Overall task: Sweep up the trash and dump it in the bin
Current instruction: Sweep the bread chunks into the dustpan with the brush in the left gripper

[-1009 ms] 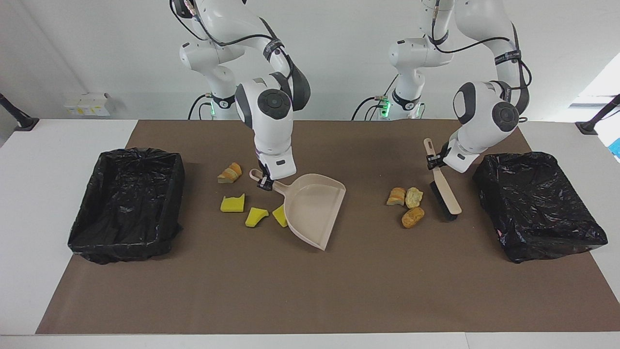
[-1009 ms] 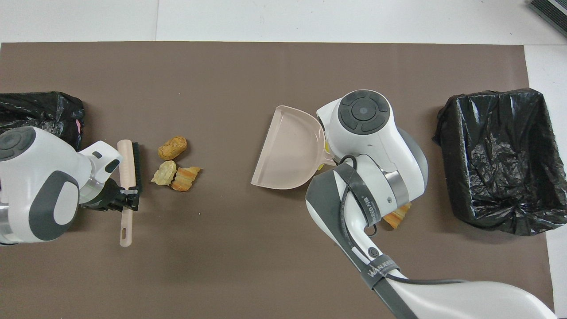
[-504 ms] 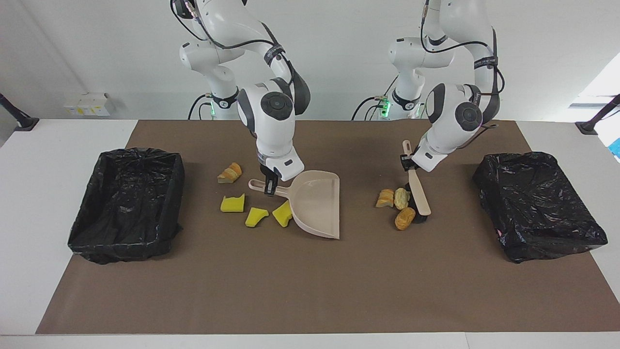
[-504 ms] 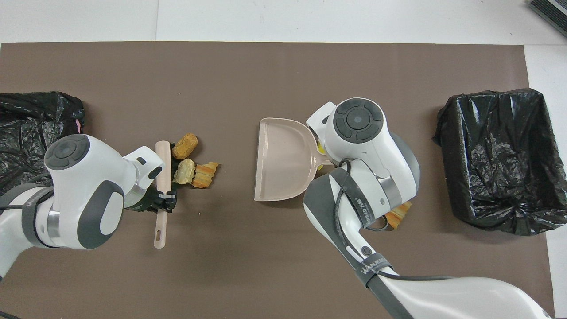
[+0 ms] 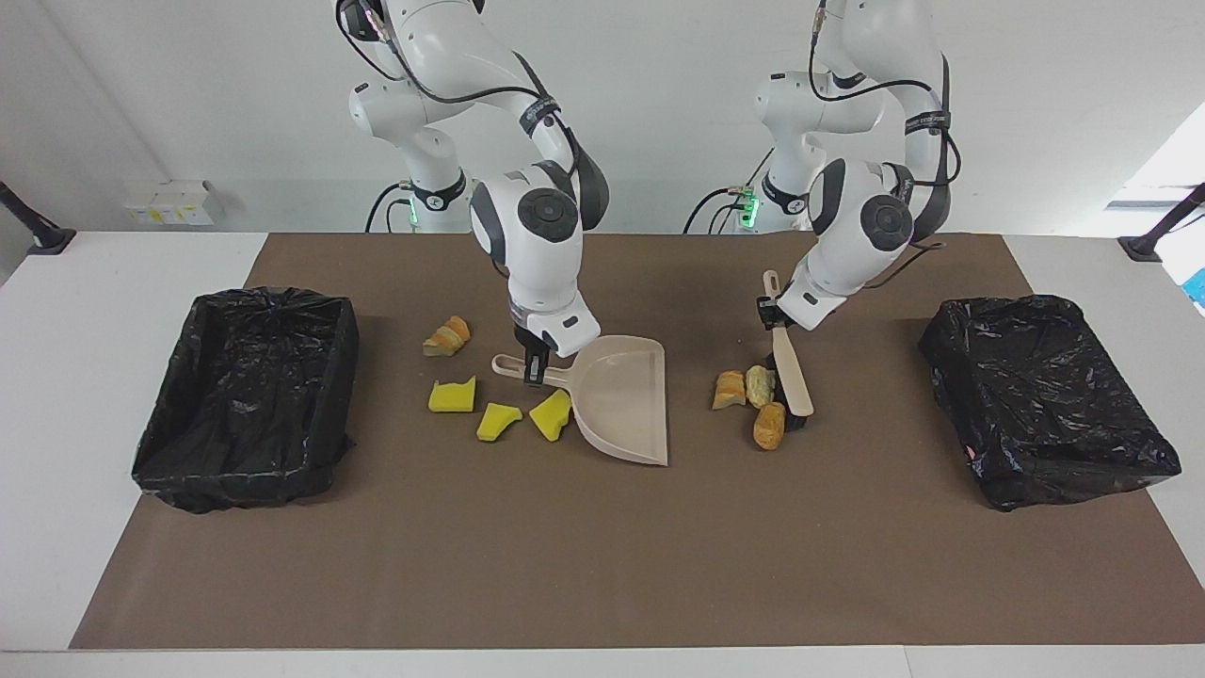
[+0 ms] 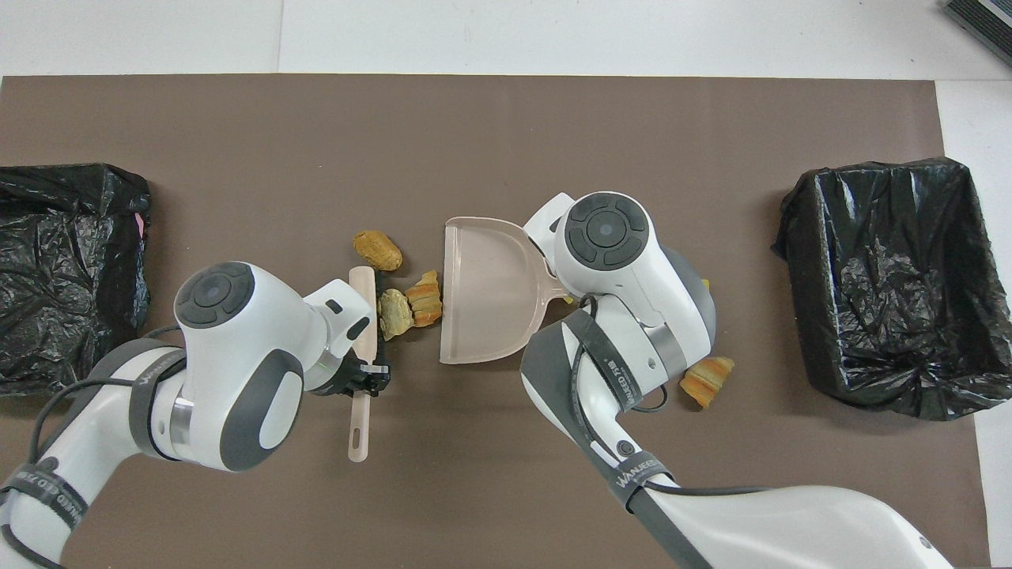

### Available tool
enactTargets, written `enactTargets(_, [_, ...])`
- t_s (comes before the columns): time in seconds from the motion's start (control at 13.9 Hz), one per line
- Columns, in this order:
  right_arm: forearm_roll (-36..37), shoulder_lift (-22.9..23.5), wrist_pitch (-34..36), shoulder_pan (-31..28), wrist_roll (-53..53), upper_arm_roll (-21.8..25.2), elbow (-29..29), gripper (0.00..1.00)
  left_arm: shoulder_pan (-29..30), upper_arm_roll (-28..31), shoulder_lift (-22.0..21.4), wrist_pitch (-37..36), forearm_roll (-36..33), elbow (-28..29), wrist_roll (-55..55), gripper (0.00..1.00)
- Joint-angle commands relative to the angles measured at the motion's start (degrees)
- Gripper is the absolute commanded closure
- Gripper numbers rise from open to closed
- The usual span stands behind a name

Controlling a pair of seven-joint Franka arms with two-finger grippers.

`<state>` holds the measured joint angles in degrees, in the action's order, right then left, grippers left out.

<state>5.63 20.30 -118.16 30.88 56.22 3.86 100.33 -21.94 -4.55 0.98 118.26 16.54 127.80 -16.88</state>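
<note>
Gripping the brush by its handle, the left gripper is clamped shut on it over the mat, toward the left arm's end of the table. Brush bristles sit down on the mat, touching a cluster of three tan chunks: two side by side just beside the brush head, a third a bit farther from the robots, also at the bristles.

Right gripper is closed on the dustpan handle, mid-table. Pan rests on the mat with its open lip facing the brush and the chunks. In the overhead view the orange chunk lies just at the lip, touching or almost; can't tell which. None of the trash is inside the pan.

Three yellow sponge pieces lie on the mat at the handle end of the pan, toward the right arm's end; the closest one touches the pan's back wall, just under the right gripper. A fourth bread-like chunk sits nearer to the robots than the sponges, apart from the gripper.

Two black-lined bins, one at each end of the table: right arm's end, left arm's end.
</note>
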Motion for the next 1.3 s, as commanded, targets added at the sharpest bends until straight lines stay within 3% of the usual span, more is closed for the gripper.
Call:
enactTargets(0.0, [0.3,0.1,-1.0,-0.1,0.7,-0.3,0.2,1.00,-4.2,0.9,-0.2,3.1,4.4,-0.7,-2.9,1.00])
enactTargets(0.22, [0.3,0.1,-1.1,0.0,-0.1,-0.3,0.2,1.00,-5.2,0.7,1.1,0.5,4.7,-5.0,-6.9,1.00])
enactTargets(0.43, [0.3,0.1,-1.1,0.0,-0.5,-0.3,0.2,1.00,-1.8,1.2,0.3,-6.4,3.5,-7.9,-5.8,1.00])
enactTargets(0.65, [0.3,0.1,-1.0,0.0,-0.7,-0.3,0.3,1.00,4.4,1.1,1.5,-8.6,-7.3,-10.3,1.8,1.00])
enactTargets(0.79, [0.3,0.1,-1.0,0.0,-0.7,-0.3,0.2,1.00,9.2,1.1,5.8,-12.0,-9.6,-16.4,12.1,1.00])
enactTargets(1.01, [0.3,0.1,-1.0,0.0,-0.7,-0.3,0.2,1.00,10.8,1.1,15.8,-14.3,-13.5,-27.6,14.7,1.00])
enactTargets(1.23, [0.3,0.1,-1.0,0.0,-1.4,-0.3,0.2,1.00,10.8,1.1,17.7,-11.4,-13.3,-27.2,16.7,1.00])
